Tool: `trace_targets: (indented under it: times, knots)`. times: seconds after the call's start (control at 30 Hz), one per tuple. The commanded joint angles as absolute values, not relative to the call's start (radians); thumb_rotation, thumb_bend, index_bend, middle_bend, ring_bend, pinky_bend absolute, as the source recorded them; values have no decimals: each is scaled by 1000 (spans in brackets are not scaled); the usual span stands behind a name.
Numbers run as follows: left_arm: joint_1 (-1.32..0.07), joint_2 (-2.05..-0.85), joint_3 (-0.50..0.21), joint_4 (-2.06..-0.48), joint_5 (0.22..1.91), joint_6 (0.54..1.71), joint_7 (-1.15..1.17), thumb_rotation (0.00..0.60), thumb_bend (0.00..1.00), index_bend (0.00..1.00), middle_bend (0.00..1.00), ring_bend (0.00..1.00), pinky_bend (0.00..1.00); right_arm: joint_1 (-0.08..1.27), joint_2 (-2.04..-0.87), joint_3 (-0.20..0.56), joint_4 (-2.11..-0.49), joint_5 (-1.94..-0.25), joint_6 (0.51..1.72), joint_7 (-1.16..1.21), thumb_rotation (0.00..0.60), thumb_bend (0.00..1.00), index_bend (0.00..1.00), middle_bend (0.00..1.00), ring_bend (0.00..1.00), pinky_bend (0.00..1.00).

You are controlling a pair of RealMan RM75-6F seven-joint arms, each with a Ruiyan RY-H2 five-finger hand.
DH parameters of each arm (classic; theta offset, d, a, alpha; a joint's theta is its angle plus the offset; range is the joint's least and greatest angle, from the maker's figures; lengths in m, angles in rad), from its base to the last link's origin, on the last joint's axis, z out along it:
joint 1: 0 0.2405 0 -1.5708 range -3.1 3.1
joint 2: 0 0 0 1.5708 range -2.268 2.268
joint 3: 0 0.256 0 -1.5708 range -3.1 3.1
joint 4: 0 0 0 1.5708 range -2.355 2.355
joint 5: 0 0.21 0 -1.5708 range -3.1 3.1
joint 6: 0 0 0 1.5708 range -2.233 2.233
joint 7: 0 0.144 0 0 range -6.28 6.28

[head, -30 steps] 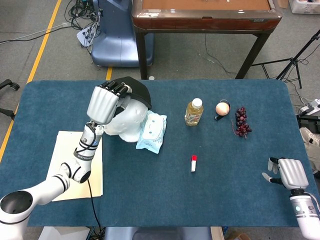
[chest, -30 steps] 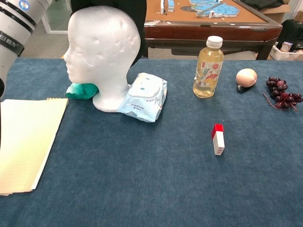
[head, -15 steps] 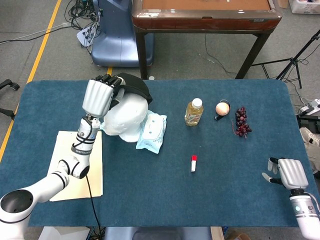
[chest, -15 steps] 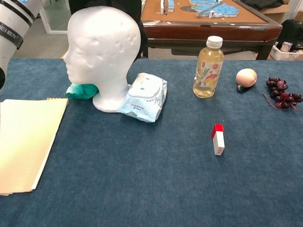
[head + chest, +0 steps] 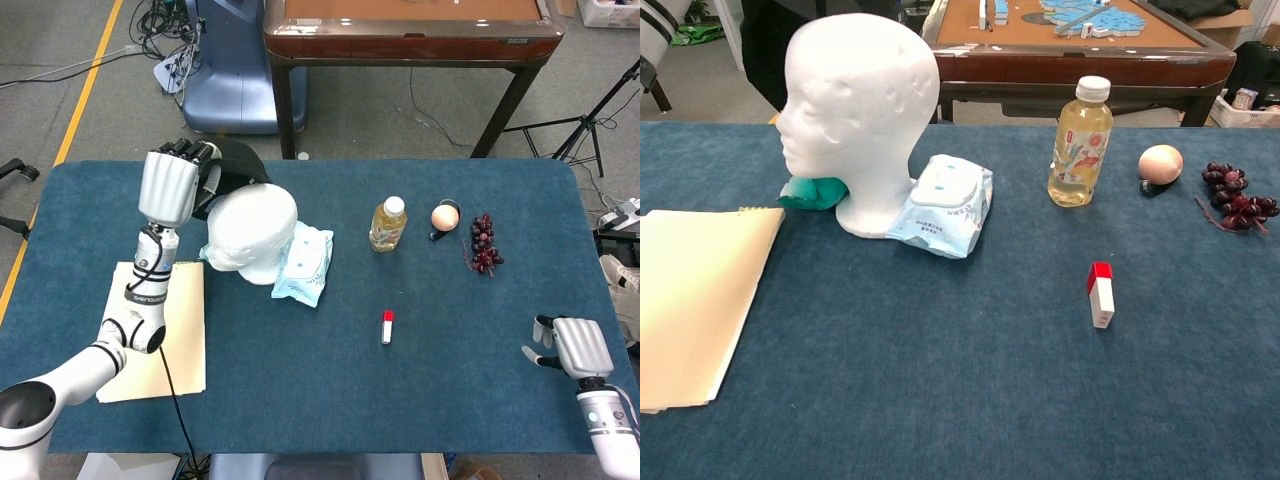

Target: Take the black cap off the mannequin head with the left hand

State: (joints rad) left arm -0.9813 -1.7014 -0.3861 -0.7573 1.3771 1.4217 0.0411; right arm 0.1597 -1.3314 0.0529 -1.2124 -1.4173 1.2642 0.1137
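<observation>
The white mannequin head [image 5: 252, 232] [image 5: 860, 115] stands bare at the table's back left, facing left. My left hand [image 5: 172, 185] holds the black cap [image 5: 233, 168] up and to the left of the head, clear of it. In the chest view the cap [image 5: 768, 50] hangs as a dark shape behind the head's face side, and only a bit of the left arm shows at the top left corner. My right hand [image 5: 568, 345] hovers near the table's front right edge, fingers apart, nothing in it.
A wet-wipes pack [image 5: 303, 263] leans at the head's base, with a teal object [image 5: 812, 191] on its other side. A yellow notepad [image 5: 160, 330] lies front left. A bottle [image 5: 387, 224], an egg-like ball [image 5: 445, 217], grapes [image 5: 484, 244] and a small red-and-white box [image 5: 387, 326] stand to the right.
The left hand has pulled the black cap off the mannequin head and carried it left and back. The head now stands bare. The right hand has not moved.
</observation>
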Motion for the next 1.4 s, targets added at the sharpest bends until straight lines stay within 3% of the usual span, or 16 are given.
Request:
trace_targets:
  times: [0.03, 0.53, 1.4]
  knots:
    - [-972, -1692, -386, -759, 1372, 1426, 44, 600, 584, 555, 634, 555, 709, 161, -1332, 52, -1214, -1418, 1263, 111, 600, 183, 649, 716, 579, 606]
    - [-898, -1659, -356, -647, 1351, 1419, -34, 600, 584, 555, 635, 556, 710, 165, -1333, 51, -1228, -1423, 1264, 96, 600, 183, 649, 716, 579, 606]
    - [-719, -1707, -197, -368, 1430, 1463, -212, 600, 583, 560, 634, 559, 713, 170, -1333, 47, -1237, -1427, 1261, 86, 600, 183, 649, 716, 579, 606]
